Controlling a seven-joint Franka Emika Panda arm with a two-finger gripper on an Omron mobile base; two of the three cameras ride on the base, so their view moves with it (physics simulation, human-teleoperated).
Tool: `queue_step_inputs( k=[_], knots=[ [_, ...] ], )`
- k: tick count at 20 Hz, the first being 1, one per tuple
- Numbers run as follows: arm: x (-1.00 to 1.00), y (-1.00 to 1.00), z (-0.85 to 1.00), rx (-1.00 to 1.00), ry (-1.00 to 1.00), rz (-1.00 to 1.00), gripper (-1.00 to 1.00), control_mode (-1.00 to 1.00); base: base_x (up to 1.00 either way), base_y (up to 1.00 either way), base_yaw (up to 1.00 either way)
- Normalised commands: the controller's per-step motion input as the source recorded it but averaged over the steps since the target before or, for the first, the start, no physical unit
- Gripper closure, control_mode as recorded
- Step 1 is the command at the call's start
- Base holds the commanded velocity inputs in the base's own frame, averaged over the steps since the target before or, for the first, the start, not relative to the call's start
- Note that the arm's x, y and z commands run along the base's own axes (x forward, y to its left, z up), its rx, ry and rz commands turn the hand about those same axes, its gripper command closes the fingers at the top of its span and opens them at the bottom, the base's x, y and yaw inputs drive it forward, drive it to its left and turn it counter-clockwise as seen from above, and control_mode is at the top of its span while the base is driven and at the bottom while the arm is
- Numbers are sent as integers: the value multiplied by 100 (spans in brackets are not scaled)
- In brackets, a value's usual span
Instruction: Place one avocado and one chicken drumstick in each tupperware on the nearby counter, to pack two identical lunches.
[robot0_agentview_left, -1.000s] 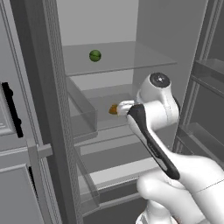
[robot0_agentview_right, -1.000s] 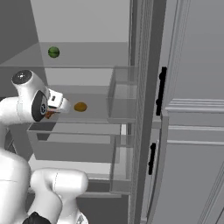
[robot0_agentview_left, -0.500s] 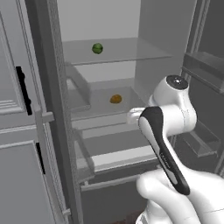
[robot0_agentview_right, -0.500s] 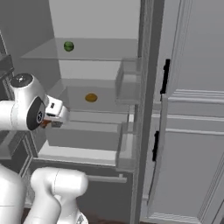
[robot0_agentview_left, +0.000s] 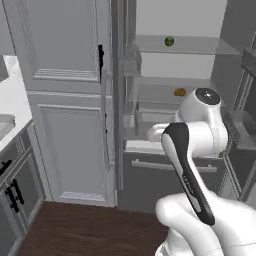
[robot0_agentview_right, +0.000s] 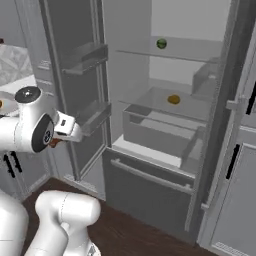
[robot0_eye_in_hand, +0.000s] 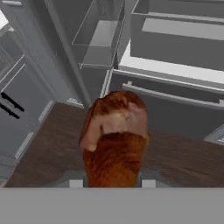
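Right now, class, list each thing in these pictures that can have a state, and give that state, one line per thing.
Reddish-brown cooked chicken drumstick: held in the pincer, off any shelf.
Robot's pincer: shut on the drumstick.
Grey fridge door with shelf bins: open.
Small mustard-yellow avocado: lying on the middle glass shelf, untouched.
Small round green fruit: lying on the top glass shelf.
Grey lower fridge drawer: closed.

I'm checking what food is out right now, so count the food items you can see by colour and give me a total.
Reddish-brown: 1, the chicken drumstick in the gripper
Green: 1, the round fruit on the fridge's upper shelf
Mustard-yellow: 1, the avocado on the lower shelf
Orange: 1, the piece of food on the counter
Total: 4
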Motion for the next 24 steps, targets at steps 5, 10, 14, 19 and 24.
queue_step_inputs(
  k=[5,10,14,19,24],
  knots=[
    [0,0,0,0,0,0,100,100,-46,0,87],
    [0,0,0,0,0,0,100,100,43,1,90],
    [0,0,0,0,0,0,100,100,100,-1,52],
    [0,0,0,0,0,0,100,100,100,-17,15],
    [0,0,0,0,0,0,100,100,100,-44,2]
  ],
)
